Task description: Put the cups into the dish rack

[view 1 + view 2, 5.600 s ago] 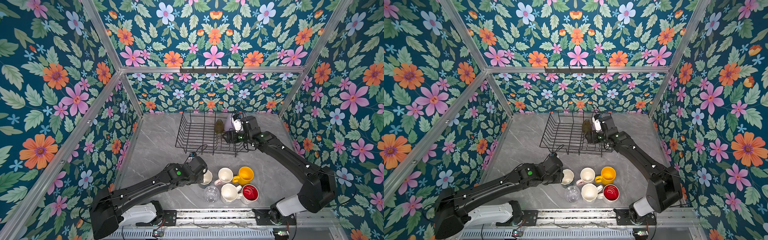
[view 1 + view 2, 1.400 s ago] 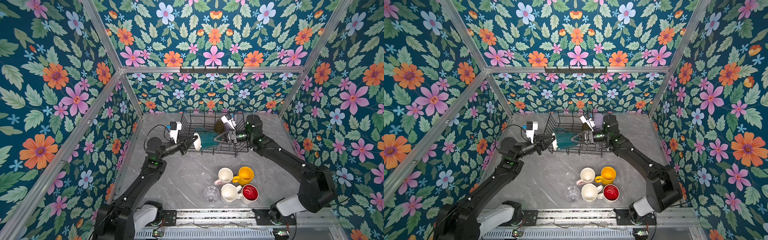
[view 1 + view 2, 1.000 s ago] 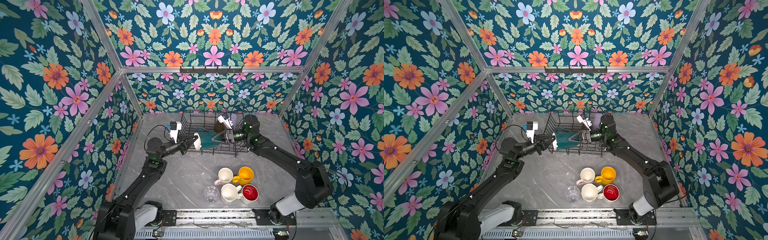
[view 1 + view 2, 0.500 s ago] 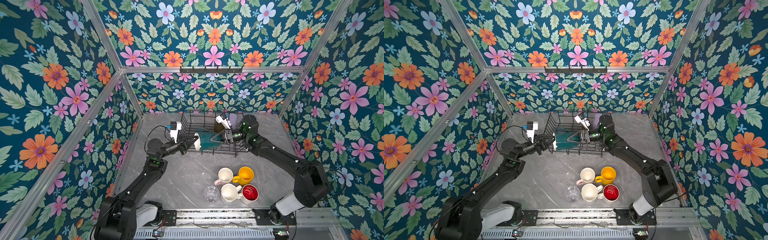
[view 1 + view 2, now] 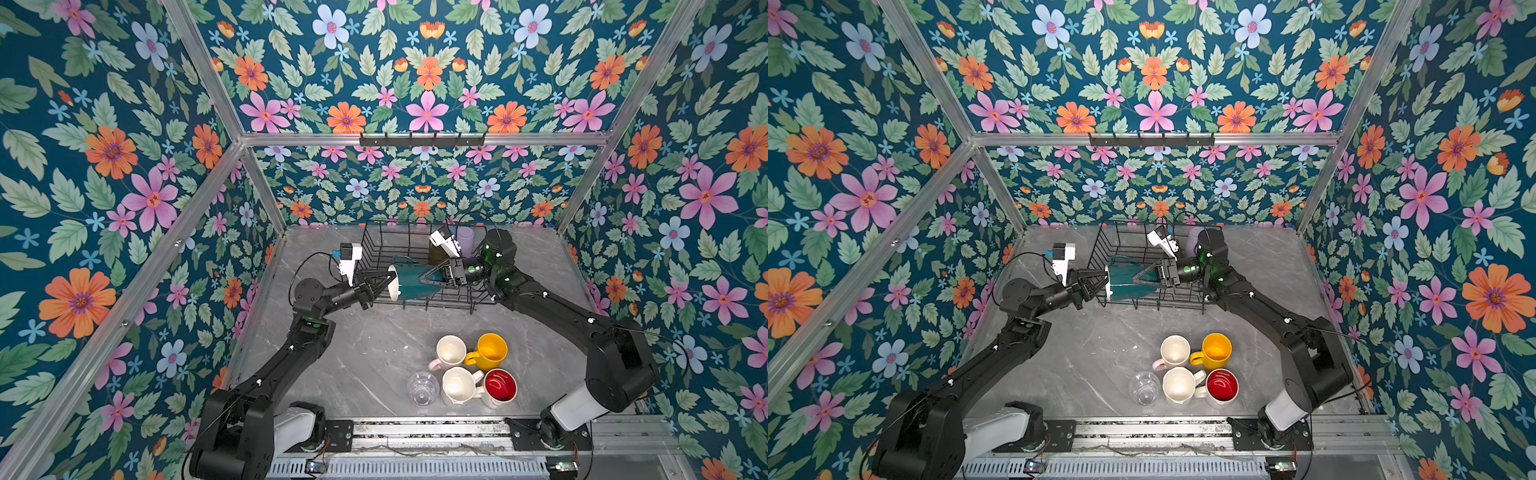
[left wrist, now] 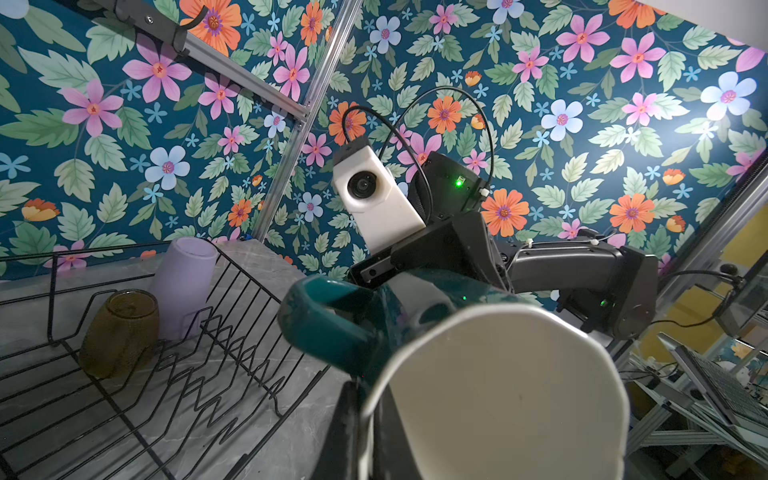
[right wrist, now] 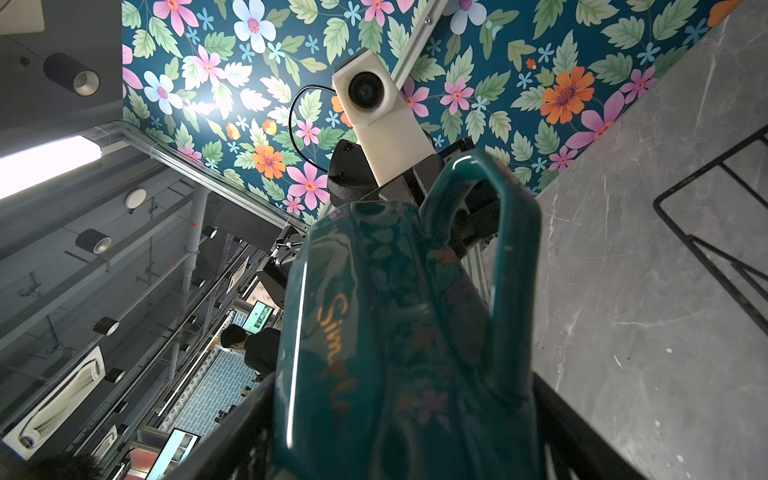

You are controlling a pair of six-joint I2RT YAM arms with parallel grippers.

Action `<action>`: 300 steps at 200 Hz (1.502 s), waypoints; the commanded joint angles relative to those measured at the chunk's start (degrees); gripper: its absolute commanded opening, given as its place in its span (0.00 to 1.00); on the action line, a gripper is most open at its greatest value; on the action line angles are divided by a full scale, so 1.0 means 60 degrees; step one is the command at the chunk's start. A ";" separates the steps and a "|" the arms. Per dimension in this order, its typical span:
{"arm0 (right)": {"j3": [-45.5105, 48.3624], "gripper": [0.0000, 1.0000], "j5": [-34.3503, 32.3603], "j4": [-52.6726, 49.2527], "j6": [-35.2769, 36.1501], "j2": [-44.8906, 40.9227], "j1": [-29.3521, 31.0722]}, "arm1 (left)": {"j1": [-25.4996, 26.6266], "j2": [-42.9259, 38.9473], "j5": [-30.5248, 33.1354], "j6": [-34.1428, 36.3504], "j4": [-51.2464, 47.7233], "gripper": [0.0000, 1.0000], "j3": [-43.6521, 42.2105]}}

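Left gripper [image 5: 388,284], clamped on the rim of the dark teal mug [image 5: 407,279], presents its base ahead to the straddling right gripper [image 5: 424,283], whose grip is unclear.

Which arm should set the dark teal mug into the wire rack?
Right, probably. The right gripper straddles the body of the dark teal ceramic mug over the black wire dish rack, so it could lower it inside; the left gripper only pinches the white-lined rim from the rack's side.

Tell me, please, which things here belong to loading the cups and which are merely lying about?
Job: dish rack, teal mug, lilac tumbler, olive glass, yellow mug, pink mug, white mug, red-lined mug, clear glass.
Lying about: hook rail on the back wall.
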State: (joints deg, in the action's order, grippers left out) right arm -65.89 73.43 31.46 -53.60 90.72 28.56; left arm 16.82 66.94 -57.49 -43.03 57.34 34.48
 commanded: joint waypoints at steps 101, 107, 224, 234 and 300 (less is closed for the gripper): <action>-0.0093 0.00 -0.0568 -0.0217 -0.0031 0.0088 0.0078 | 0.0022 0.0284 -0.0393 -0.0547 0.1554 0.00 0.0157; -0.0093 0.00 -0.0570 -0.0218 -0.0034 0.0086 0.0067 | 0.0024 0.0299 -0.0393 -0.0549 0.1572 0.00 0.0149; -0.0094 0.00 -0.1090 -0.1032 0.0639 -0.0557 0.0077 | 0.0024 0.0475 -0.0379 -0.0696 0.1576 0.10 0.0259; -0.0093 0.00 -0.1114 -0.1082 0.0665 -0.0586 0.0077 | 0.0020 0.0475 -0.0378 -0.0699 0.1576 0.13 0.0267; -0.0173 0.00 -0.1222 -0.1202 0.0745 -0.0647 0.0068 | 0.0009 0.0475 -0.0391 -0.0669 0.1416 0.31 0.0332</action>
State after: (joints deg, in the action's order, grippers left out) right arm -66.43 68.79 24.14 -49.80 87.20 29.04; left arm 16.84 69.93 -58.39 -46.59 62.15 35.81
